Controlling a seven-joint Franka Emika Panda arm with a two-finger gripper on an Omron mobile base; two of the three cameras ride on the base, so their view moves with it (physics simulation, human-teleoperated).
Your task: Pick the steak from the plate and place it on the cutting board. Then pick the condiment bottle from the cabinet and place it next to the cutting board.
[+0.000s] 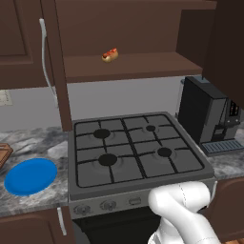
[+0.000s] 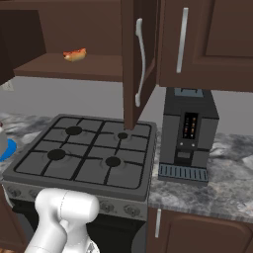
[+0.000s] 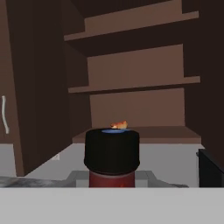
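Looking from the left base view, the grey 4-burner gas stove (image 1: pixel 136 150) sits at the centre of the grey marbled stone counter (image 1: pixel 33 200). Left of the stove lies the round flat bright blue plate (image 1: pixel 31 176), bare on top, and further left, at the picture's edge, a corner of the brown wooden cutting board (image 1: pixel 4 155) shows. Above the stove the dark brown wooden wall cabinet (image 1: pixel 128 66) stands open, with a hot dog in a bun (image 1: pixel 110 55) on its lower shelf. Right of the stove stands a black coffee machine (image 1: pixel 207 116).

From the right base view, the stove (image 2: pixel 81 153) again lies under the open cabinet (image 2: pixel 74 66), whose door (image 2: pixel 141 59) with a long silver bar handle hangs over the stove's back right corner. The hot dog (image 2: pixel 75 54) rests on the shelf above the stove, and the coffee machine (image 2: pixel 188 133) is just right of the stove.

From the hand view, the hand is closed on the slim dark red condiment bottle (image 3: pixel 112 155), its black cap close before the camera, back from the stove and facing the cabinet (image 3: pixel 135 87) shelves.
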